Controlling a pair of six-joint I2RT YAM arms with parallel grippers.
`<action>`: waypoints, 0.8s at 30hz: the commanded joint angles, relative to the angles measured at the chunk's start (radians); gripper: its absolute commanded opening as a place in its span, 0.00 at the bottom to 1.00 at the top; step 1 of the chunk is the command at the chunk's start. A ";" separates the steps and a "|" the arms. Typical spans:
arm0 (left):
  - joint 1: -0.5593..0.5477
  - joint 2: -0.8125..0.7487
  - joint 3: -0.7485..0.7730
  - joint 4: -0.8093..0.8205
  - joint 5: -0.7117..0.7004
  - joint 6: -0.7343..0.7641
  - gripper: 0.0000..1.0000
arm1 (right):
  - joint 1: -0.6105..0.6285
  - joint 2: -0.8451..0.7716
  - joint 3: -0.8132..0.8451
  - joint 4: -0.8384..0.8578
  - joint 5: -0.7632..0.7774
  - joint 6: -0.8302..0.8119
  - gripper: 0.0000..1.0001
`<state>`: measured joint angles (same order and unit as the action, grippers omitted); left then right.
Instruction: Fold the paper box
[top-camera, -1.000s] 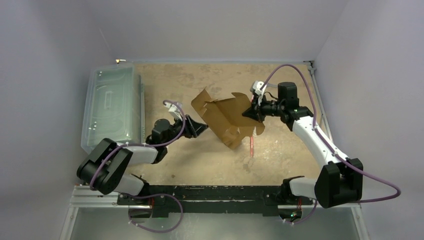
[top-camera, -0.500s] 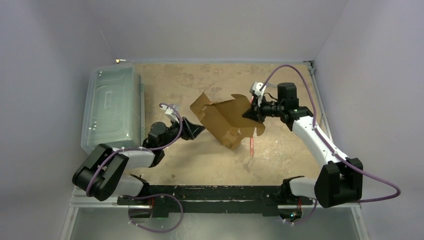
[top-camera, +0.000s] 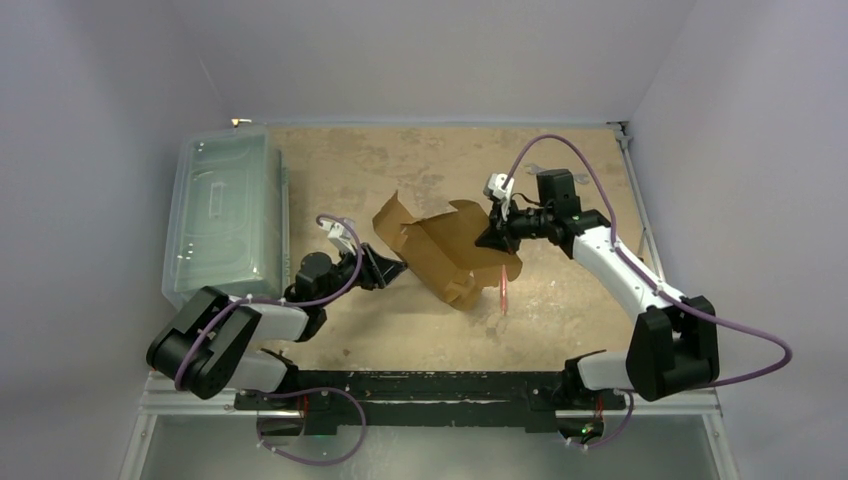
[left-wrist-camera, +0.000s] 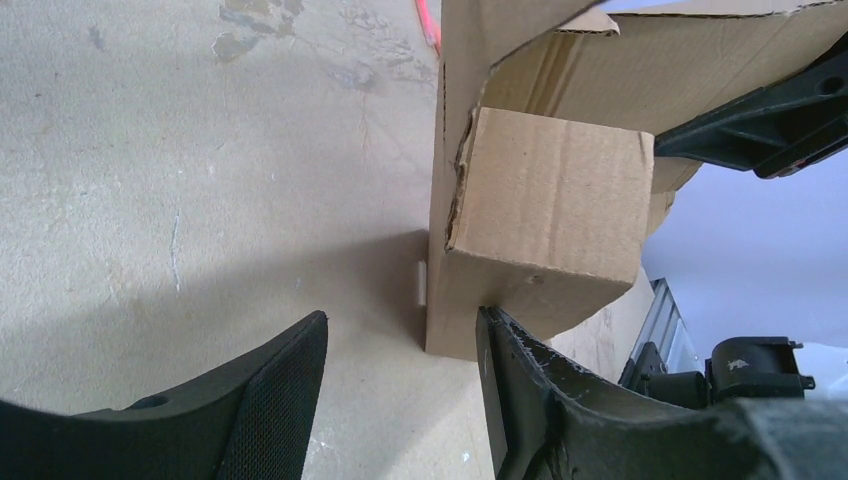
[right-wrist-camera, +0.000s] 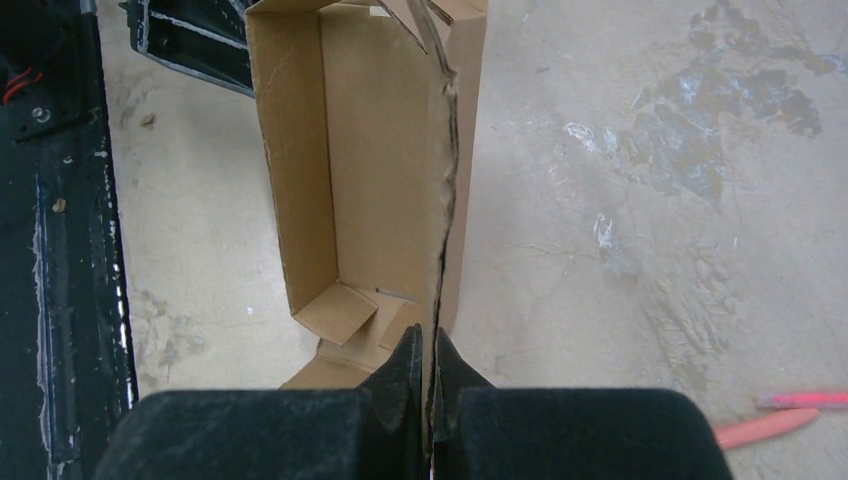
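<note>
The paper box (top-camera: 450, 250) is brown corrugated cardboard, half formed, standing tilted mid-table with flaps sticking up. My right gripper (top-camera: 494, 237) is shut on the edge of one side wall; in the right wrist view (right-wrist-camera: 432, 345) the wall runs straight between the closed fingers, with the box's open interior (right-wrist-camera: 370, 170) to the left. My left gripper (top-camera: 392, 266) is open at the box's left corner. In the left wrist view (left-wrist-camera: 400, 350) a folded cardboard corner (left-wrist-camera: 545, 210) sits just past the right finger (left-wrist-camera: 510, 400), which touches its lower edge.
A large clear plastic bin (top-camera: 222, 215) lies at the table's left edge. A thin red stick (top-camera: 503, 288) lies on the table just right of the box, also in the right wrist view (right-wrist-camera: 765, 425). Grey walls enclose the table.
My right gripper has moved left and nearer, tipping the box down and leftward. My left gripper has drawn back slightly toward the near left, still open.
</note>
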<state>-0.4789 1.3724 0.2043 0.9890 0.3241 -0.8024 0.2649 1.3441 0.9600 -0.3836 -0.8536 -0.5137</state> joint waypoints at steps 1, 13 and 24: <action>0.003 -0.028 -0.010 0.043 -0.015 -0.004 0.56 | 0.009 -0.009 0.037 -0.003 -0.002 -0.021 0.00; 0.004 -0.054 -0.019 -0.010 -0.052 -0.013 0.56 | 0.009 -0.010 0.036 -0.005 0.002 -0.031 0.00; 0.004 -0.071 -0.051 0.020 -0.038 -0.014 0.55 | 0.009 -0.007 0.034 -0.010 0.020 -0.043 0.00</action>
<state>-0.4789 1.3247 0.1711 0.9630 0.2836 -0.8127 0.2691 1.3457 0.9611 -0.3897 -0.8452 -0.5346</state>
